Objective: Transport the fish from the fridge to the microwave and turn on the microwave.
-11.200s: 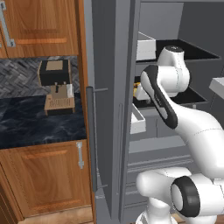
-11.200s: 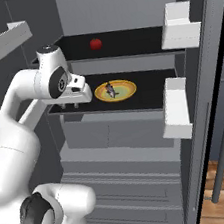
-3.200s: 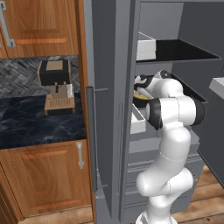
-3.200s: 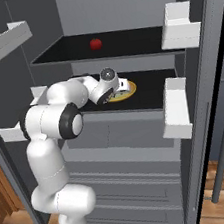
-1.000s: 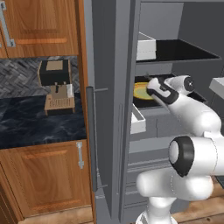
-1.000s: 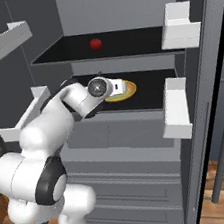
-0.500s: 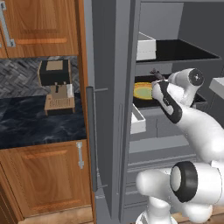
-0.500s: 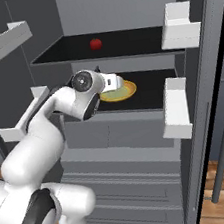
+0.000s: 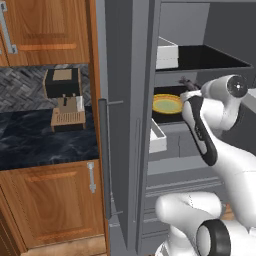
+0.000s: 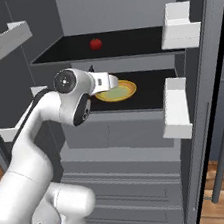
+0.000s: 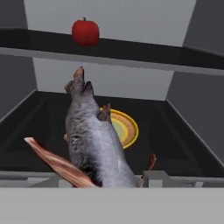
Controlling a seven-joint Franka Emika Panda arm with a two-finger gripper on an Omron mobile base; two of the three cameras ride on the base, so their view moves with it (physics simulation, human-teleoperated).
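**Fish lifted above the plate, fridge open**

Left base view: grey fridge (image 9: 131, 125) beside wood cupboards and a dark marbled tabletop (image 9: 45, 140). No readable writing.

Right base view: tool (image 10: 113, 79) over the round yellow plate (image 10: 114, 91) on a black shelf.

Hand view: tool pinches the grey, rough-skinned fish (image 11: 94, 140), raised off the plate; red apple (image 11: 85, 32) one shelf up.

The fridge (image 10: 137, 130) stands open, and its middle shelf (image 11: 183, 148) is the landmark. Above that shelf the room is low, capped by the upper shelf (image 11: 144, 51) that carries a red apple (image 11: 85, 32). On the middle shelf a yellow plate (image 11: 124, 127) sits near the centre, with bare black floor either side. White door bins (image 10: 176, 107) flank the front opening.
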